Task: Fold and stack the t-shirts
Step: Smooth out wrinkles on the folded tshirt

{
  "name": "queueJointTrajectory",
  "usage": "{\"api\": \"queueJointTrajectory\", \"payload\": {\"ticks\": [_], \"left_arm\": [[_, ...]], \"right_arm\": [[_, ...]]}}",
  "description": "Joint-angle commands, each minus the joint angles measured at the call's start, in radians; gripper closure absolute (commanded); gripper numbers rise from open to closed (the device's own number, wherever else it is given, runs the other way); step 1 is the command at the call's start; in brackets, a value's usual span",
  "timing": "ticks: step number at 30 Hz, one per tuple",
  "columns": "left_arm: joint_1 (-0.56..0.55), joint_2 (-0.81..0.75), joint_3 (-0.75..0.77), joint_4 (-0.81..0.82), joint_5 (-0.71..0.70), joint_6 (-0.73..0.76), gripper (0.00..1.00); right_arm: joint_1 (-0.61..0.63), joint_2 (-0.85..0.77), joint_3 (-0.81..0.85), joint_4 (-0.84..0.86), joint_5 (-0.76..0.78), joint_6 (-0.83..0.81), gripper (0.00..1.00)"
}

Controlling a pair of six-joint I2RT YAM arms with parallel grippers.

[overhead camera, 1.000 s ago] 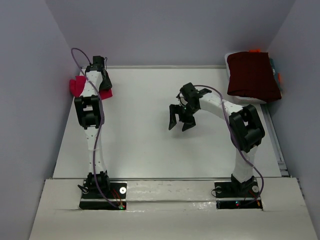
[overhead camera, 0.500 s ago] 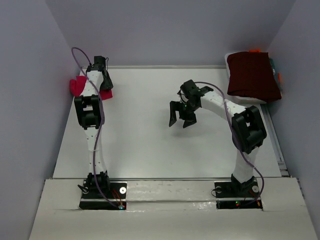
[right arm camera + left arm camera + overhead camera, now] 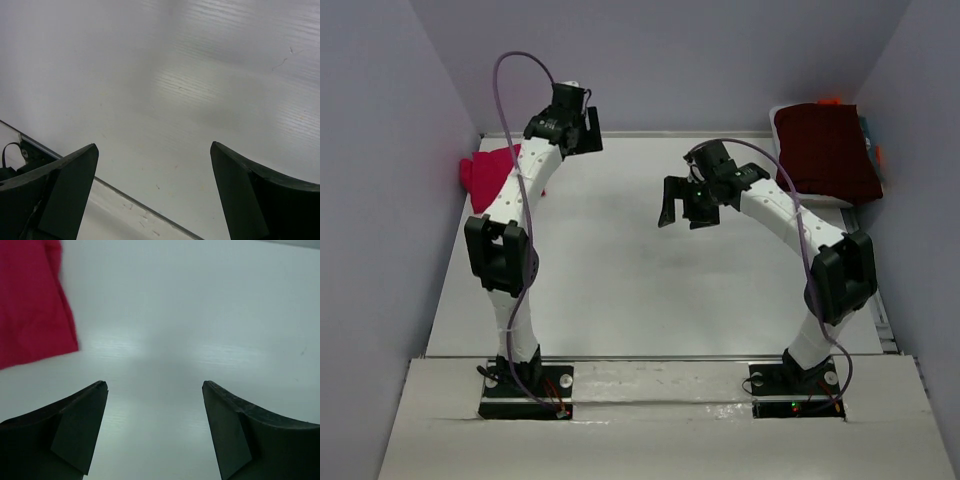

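Mid bench (image 3: 620, 290): right end effector (image 3: 682, 212) hovering off the surface, jaws spread fully wide, empty. Only bare bench between its fingers (image 3: 60, 190) in the wrist view.

Toward the far-left corner: left end effector (image 3: 582, 130) raised, jaws also wide apart, gripping nothing.

Crimson-pink t-shirt (image 3: 490, 175) lying against the far-left edge, beside that end effector, not touching. Fold state unclear.

Dark maroon t-shirt (image 3: 825, 150) folded at the far-right corner on a white support (image 3: 817, 201), well apart from both end effectors.

Likely risks:
- pinching one layer of the pink t-shirt and dragging it off the left edge
- snagging the purple cable (image 3: 515, 75) on a low reach
- shoving the maroon one askew when stacking

No brands, labels or readable text anywhere.
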Motion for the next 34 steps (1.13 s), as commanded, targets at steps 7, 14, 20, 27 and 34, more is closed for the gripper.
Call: {"api": "queueJointTrajectory", "payload": {"ticks": [7, 14, 20, 27, 34], "left_arm": [[-0.223, -0.217, -0.477, 0.147, 0.176, -0.098, 0.10], [-0.271, -0.401, -0.727, 0.294, 0.227, -0.145, 0.09], [-0.289, -0.464, -0.830, 0.330, 0.236, -0.141, 0.09], [-0.301, -0.503, -0.862, 0.313, 0.212, -0.133, 0.09], [-0.310, -0.506, -0.841, 0.297, 0.198, -0.151, 0.10]], "right_arm": [[-0.001, -0.093, -0.109, 0.092, 0.111, 0.061, 0.00], [-0.010, -0.148, -0.168, 0.097, 0.204, 0.121, 0.00], [-0.020, -0.160, -0.183, 0.121, 0.197, 0.155, 0.00], [-0.020, -0.191, -0.165, 0.120, 0.215, 0.155, 0.00], [-0.020, -0.200, -0.162, 0.130, 0.218, 0.149, 0.00]]}}
